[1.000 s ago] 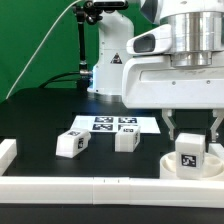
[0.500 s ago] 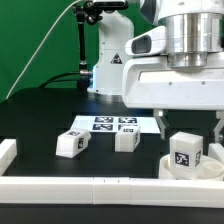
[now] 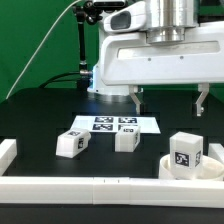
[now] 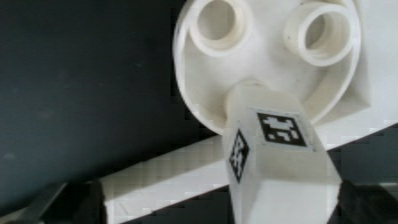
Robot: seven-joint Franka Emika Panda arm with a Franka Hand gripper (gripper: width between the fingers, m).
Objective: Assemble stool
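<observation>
The round white seat lies at the exterior view's right, against the front rail. One tagged white leg stands on it, slightly tilted. Two more legs lie loose on the black table near the marker board. My gripper is open and empty, well above the seat and the standing leg. In the wrist view the seat shows two round holes, and the leg rises from it toward the camera. Only dark finger edges show in the corners there.
The marker board lies flat in the middle. A long white rail runs along the front and also shows in the wrist view. A short rail stands at the exterior view's left. The robot base is behind.
My gripper opened off the leg and rose up and sideways. The leg stays standing on the seat, now slightly turned.
</observation>
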